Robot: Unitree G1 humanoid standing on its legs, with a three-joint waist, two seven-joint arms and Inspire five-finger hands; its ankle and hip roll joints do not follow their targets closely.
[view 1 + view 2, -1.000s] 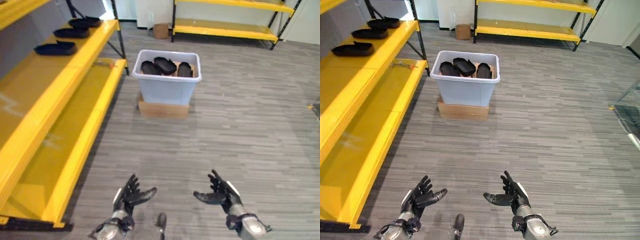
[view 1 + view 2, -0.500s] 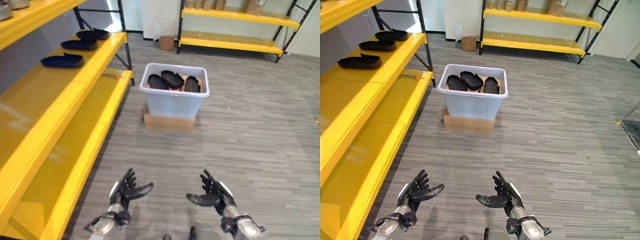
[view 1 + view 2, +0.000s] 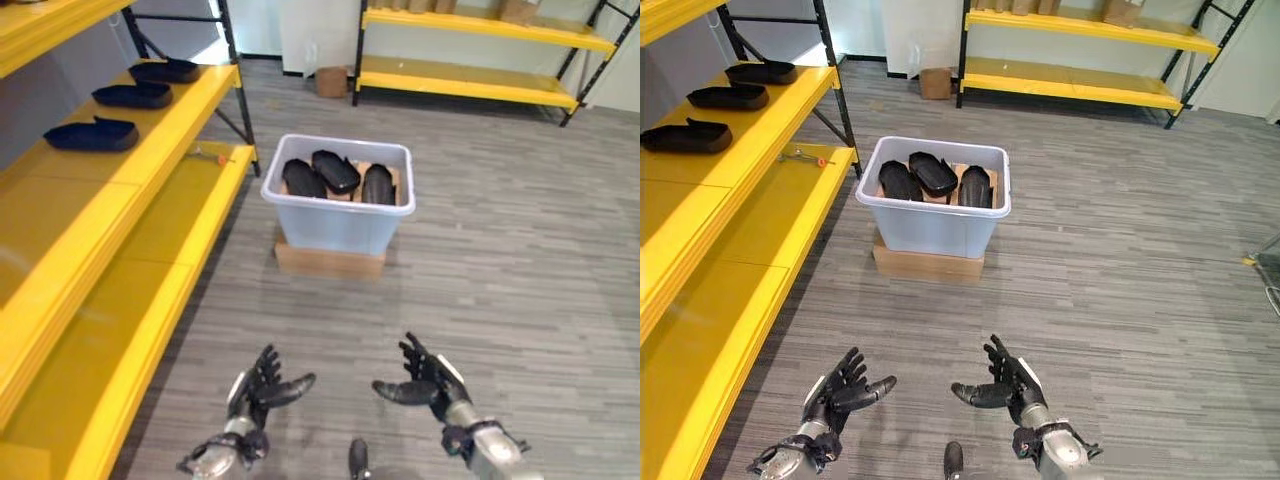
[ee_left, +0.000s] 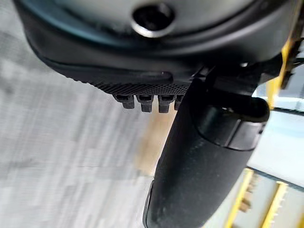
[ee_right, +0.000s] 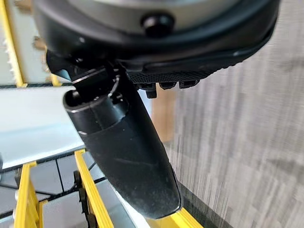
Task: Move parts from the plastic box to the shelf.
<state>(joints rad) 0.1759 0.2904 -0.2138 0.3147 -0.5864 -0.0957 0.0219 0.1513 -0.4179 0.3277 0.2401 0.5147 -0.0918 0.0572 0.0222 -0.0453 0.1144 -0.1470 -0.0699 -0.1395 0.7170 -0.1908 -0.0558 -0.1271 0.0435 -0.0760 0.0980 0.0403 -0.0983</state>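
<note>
Three black parts [image 3: 335, 172] are seen lying inside the pale plastic box [image 3: 338, 222], which is set on a flat cardboard box [image 3: 328, 261] on the grey floor; three more black parts [image 3: 92, 135] are laid in a row on the yellow shelf [image 3: 150, 135] at the robot's left; the left hand [image 3: 258, 386] and the right hand [image 3: 420, 378] are held low over the floor, well apart from the box, fingers spread and relaxed, nothing grasped; a second yellow rack [image 3: 470, 75] is seen at the far wall.
</note>
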